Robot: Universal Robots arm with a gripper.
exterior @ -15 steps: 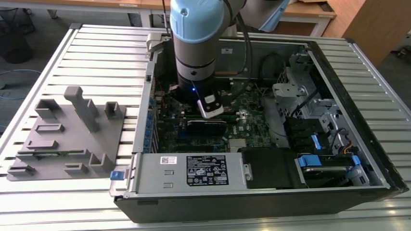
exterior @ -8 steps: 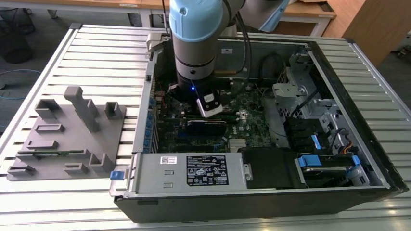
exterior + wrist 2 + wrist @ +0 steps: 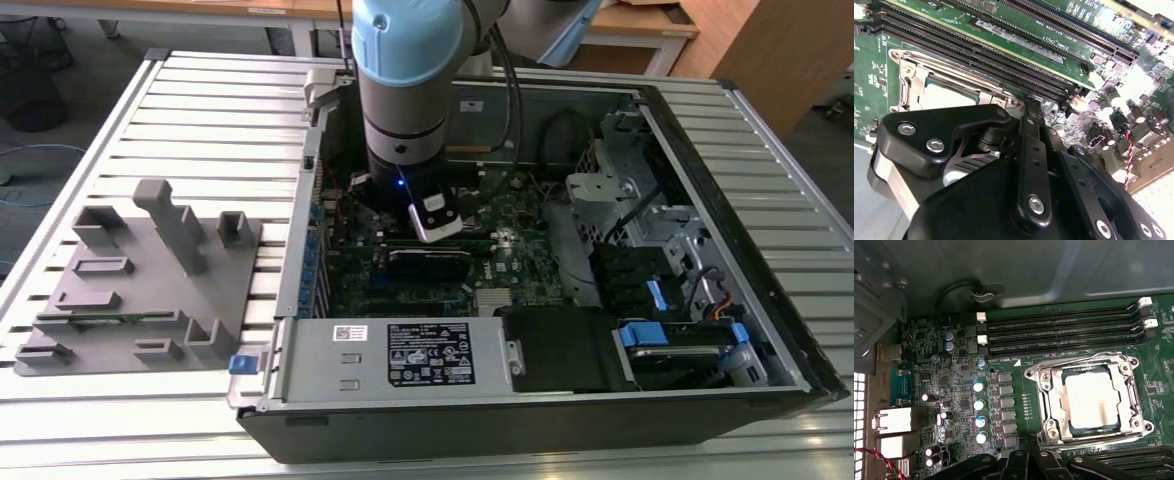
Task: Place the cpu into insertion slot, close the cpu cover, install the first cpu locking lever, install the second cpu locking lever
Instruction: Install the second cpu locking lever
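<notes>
Deep inside an open computer case (image 3: 561, 420) on a slatted table (image 3: 200, 110), the arm (image 3: 407, 90) reaches straight down to the green board, its gripper (image 3: 434, 225) low over the socket area; the gripper is pressed together, with nothing in it. The first wrist view finds the cpu (image 3: 1090, 401) already lying flat in the insertion slot (image 3: 1046, 426), its pale metal top showing through the window of the cpu cover (image 3: 1128, 395), which looks folded down around it, so the first two steps appear done. Whether either locking lever is hooked home cannot be made out, and that work is judged to be what is left. In the second wrist view the gripper (image 3: 1031, 105) sits just beside one edge of the cover (image 3: 909, 80), with the chip (image 3: 946, 95) close behind it. Room is tight: long black memory slots (image 3: 1059, 332) run just beside the socket on two opposite sides, and a row of capacitors (image 3: 979, 405) stands near a third. In the exterior view a silver power supply (image 3: 400, 355) blocks the six o'clock side of the gripper, a metal drive cage (image 3: 627, 180) rises at two o'clock, and the case wall closes in at nine o'clock, leaving straight up as the freest way. A grey parts fixture (image 3: 134, 280) rests on the table at nine o'clock of the case, well apart.
</notes>
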